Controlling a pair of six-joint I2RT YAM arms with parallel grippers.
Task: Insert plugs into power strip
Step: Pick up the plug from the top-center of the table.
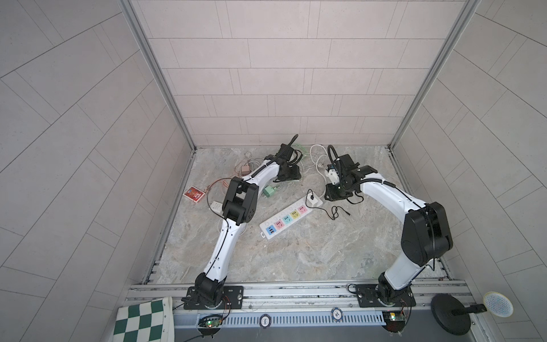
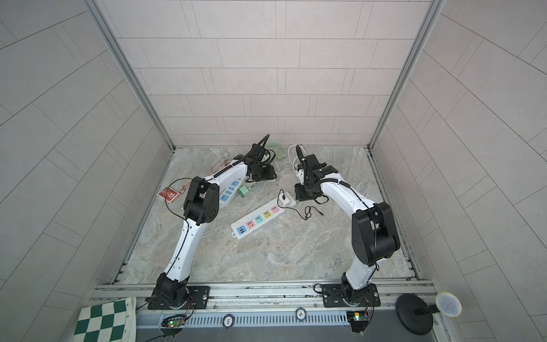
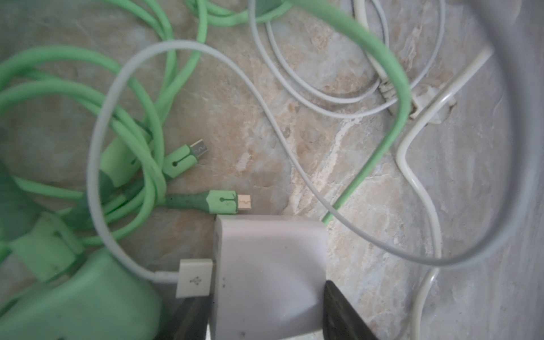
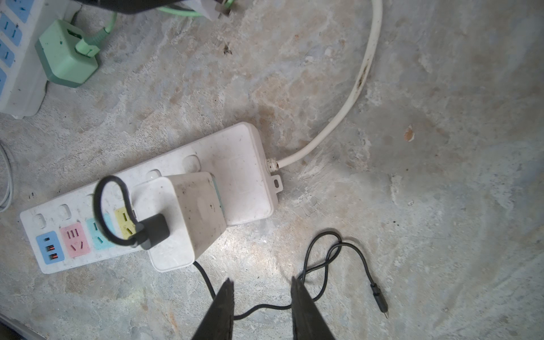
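A robotics lab test cell: pale tiled wall panels (image 1: 281, 74) in aluminium framing (image 1: 158, 74) box in a marble-patterned table (image 1: 296, 251). The left arm (image 1: 220, 251) and right arm (image 1: 393, 195) are bolted to a metal rail (image 1: 296, 291), with a bare circuit board (image 1: 210, 323) below.

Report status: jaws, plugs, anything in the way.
Left jaws shut on white adapter; right jaws apart, empty. One white plug seated in power strip; green adapter loose. Green cables tangled beside held adapter.

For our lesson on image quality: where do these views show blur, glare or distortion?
Left wrist view: the nearest green cable is out of focus, the connectors mid-frame sharp. Right wrist view: glare on the floor, dark corners. Both top views: wide-angle lens splays the walls.
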